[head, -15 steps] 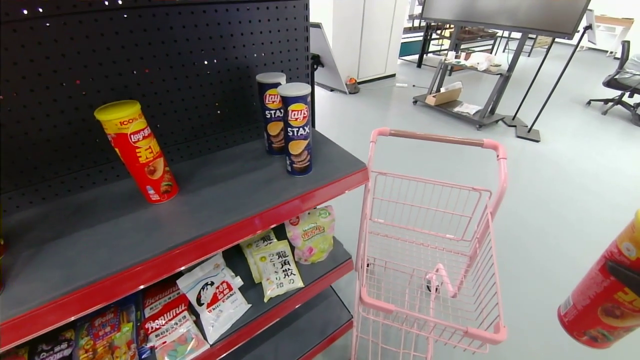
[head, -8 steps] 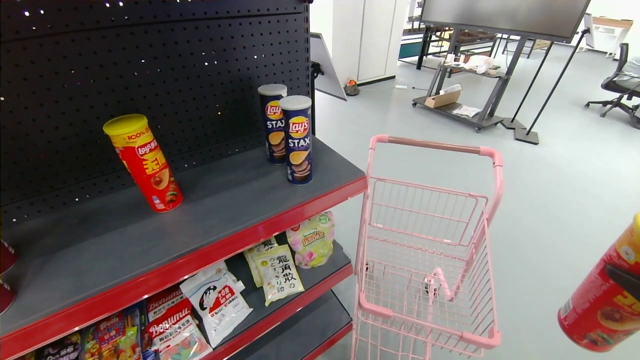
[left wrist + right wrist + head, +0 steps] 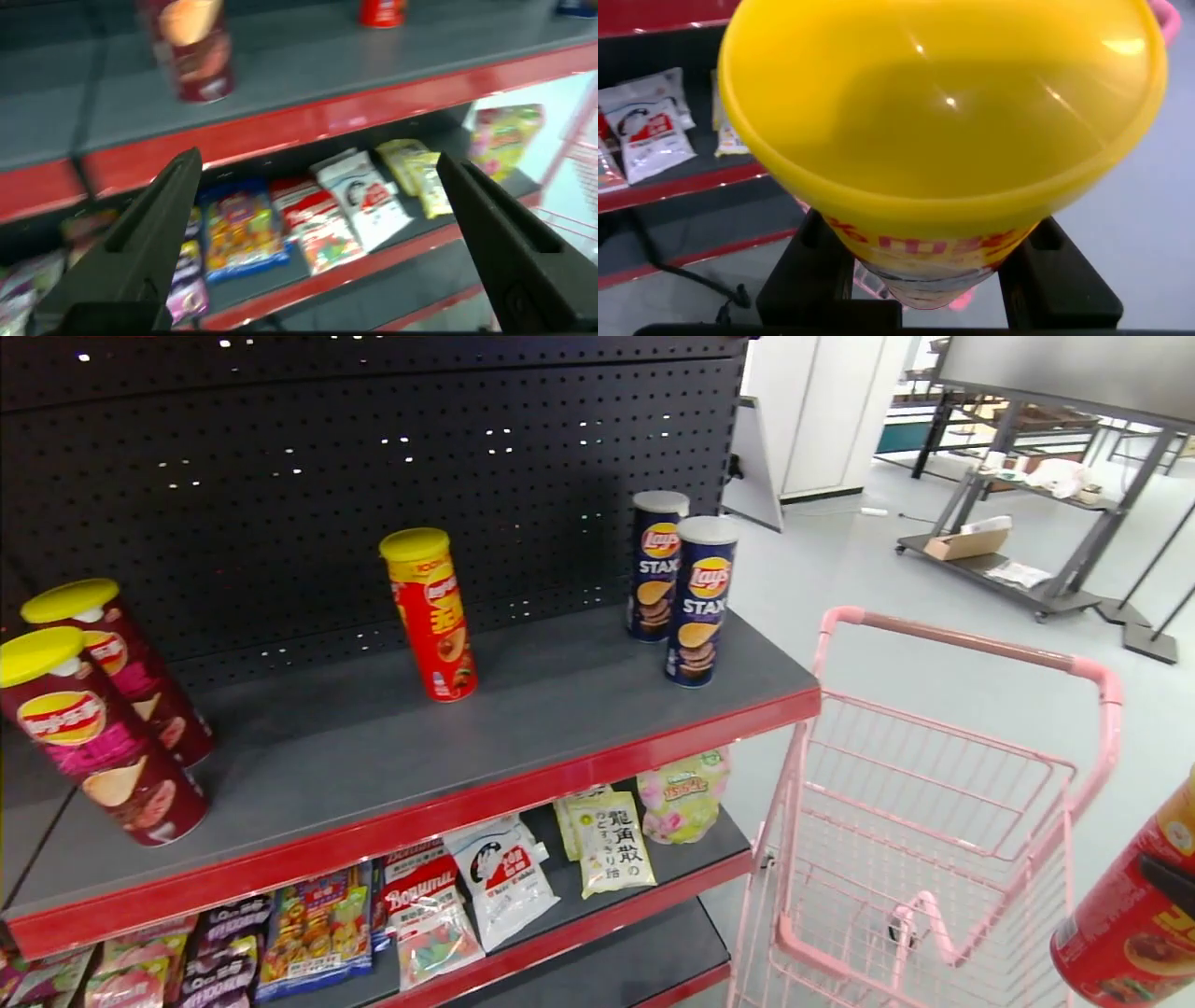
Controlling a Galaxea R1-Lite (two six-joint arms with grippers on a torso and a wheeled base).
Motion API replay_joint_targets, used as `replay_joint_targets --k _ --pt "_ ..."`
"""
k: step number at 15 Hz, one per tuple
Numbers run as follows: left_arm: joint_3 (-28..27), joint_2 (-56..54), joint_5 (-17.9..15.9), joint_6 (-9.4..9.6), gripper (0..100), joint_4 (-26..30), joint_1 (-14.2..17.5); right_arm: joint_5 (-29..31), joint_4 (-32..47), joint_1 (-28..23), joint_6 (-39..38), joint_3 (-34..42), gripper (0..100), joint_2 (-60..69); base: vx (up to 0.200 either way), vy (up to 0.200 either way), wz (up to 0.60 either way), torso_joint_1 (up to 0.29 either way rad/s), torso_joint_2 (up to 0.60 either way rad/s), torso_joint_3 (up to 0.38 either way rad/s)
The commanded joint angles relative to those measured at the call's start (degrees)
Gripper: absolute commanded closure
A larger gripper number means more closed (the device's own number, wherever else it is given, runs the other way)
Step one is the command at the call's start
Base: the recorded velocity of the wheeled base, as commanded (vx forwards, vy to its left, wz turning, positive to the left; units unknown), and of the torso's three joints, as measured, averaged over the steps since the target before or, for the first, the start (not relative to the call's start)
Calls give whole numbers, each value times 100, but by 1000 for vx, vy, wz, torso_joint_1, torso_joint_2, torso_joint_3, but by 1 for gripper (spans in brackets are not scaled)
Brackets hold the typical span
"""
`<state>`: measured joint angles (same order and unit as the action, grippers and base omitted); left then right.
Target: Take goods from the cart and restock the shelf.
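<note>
We find the right gripper (image 3: 934, 289) closed around a red chip can with a yellow lid (image 3: 1134, 919), gripping the body below the lid. The can hangs low on our right side, just past the right side of the pink cart (image 3: 971, 649). Its long axis is tilted, with the base leaning toward the cart and the lid end up and away.

The left gripper (image 3: 318, 161) stands wide open with nothing between its fingers. It faces the red front edge of the shelf (image 3: 523, 784), with the snack bags (image 3: 346, 219) on the lower board beyond it.

The open stretch of the upper board (image 3: 560, 705) lies forward and well to the left of the held can, with the cart between them. A matching red can (image 3: 429, 616) stands upright mid-board. Two blue cans (image 3: 695, 602) stand at the right end and two maroon cans (image 3: 93, 737) at the left end.

We judge that the held can must cross leftward over the cart and be righted before it is set down beside its match.
</note>
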<state>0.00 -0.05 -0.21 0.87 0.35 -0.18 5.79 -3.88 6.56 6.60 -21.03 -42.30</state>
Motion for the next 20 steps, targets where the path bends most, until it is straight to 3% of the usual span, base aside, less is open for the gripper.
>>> replay_joint_targets --k 1,5,9,15,20 --pt "0 5 3 1 0 0 1 1 1 3 8 2 100 55 0 0 600 2 -2 -2" --pt "0 5 30 -7 0 0 1 1 45 3 35 46 100 257 0 0 600 6 5 1" --pt "0 5 30 19 0 0 1 10 62 -5 149 556 100 1312 0 0 0 0 0 0" --pt "0 5 30 28 0 0 1 -34 106 30 149 1110 100 2525 200 0 0 1 5 4" --pt "0 5 3 19 0 9 1 -96 106 47 149 1373 100 2894 0 0 0 0 0 0"
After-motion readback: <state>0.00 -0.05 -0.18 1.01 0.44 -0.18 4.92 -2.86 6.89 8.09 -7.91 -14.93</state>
